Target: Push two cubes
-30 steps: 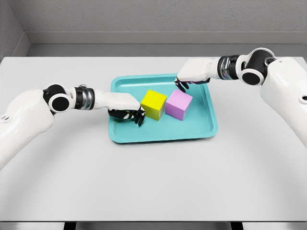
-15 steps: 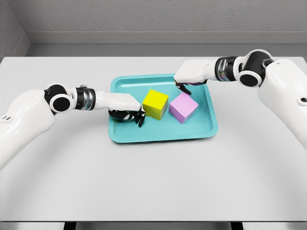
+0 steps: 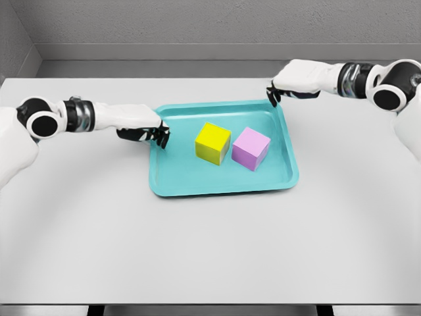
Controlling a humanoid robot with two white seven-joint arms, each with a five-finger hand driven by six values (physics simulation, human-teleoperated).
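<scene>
- Yellow cube [image 3: 212, 142] and pink cube [image 3: 250, 148] side by side mid-tray [image 3: 220, 185], just touching.
- Left hand [image 3: 146, 133] at left rim, right hand [image 3: 283, 90] at far right corner: both curled, empty.
- Risk: careless re-approach could clip rim, shift tray.

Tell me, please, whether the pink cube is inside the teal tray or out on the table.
Inside. The pink cube rests flat on the teal tray floor, right of the yellow cube.
</scene>
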